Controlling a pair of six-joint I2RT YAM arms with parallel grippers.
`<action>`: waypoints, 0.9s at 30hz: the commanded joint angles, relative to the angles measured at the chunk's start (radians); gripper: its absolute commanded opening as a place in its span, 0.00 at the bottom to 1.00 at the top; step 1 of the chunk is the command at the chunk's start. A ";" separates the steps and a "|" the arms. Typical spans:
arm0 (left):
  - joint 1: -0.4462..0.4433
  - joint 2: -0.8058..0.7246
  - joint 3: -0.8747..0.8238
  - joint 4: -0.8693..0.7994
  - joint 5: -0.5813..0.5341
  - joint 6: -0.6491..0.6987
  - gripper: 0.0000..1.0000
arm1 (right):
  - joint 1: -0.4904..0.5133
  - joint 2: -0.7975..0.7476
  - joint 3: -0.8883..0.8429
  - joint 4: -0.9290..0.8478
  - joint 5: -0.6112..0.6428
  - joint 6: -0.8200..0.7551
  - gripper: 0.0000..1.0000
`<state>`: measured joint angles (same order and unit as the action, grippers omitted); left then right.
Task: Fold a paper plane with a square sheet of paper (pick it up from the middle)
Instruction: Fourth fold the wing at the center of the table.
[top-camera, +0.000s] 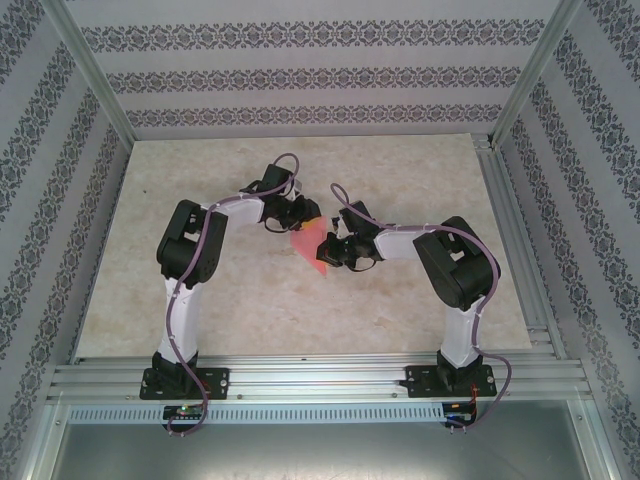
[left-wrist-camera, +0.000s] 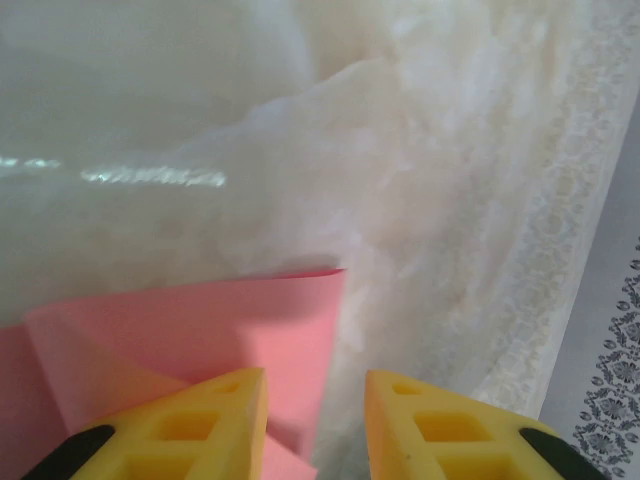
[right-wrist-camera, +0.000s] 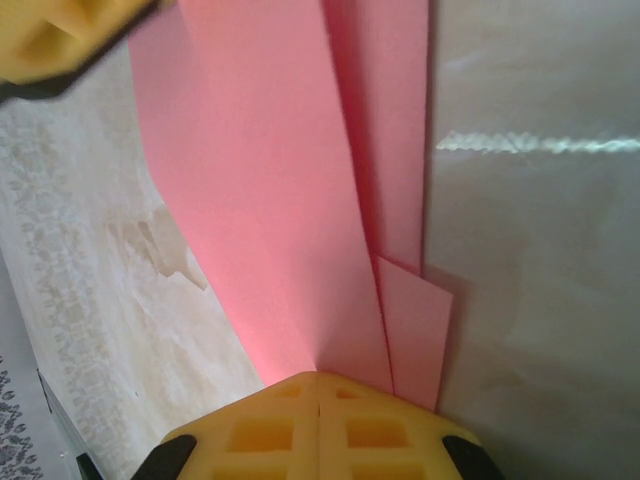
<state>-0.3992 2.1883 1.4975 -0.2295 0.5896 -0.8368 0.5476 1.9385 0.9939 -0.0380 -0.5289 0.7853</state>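
At table (top-camera: 250, 310) centre, right fingers (right-wrist-camera: 265, 435) pinch paper (right-wrist-camera: 270, 200).

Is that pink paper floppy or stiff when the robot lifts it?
Probably floppy: the pink paper is thin and curves above the shut right pincer pinching it. Its folded layers likely stiffen it slightly. It looks very light, so the open left pincer could probably shove it easily.
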 joint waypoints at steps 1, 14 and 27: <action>0.035 -0.007 0.083 -0.067 0.023 0.111 0.33 | -0.005 0.057 -0.025 -0.164 0.049 -0.027 0.00; 0.045 -0.053 -0.034 0.056 0.161 0.091 0.36 | -0.003 0.074 -0.003 -0.173 0.052 -0.027 0.00; 0.071 0.032 -0.022 0.071 0.116 0.111 0.33 | 0.006 0.088 -0.006 -0.181 0.045 -0.039 0.00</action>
<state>-0.3553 2.1891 1.4338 -0.1944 0.7219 -0.7589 0.5476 1.9507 1.0195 -0.0761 -0.5423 0.7811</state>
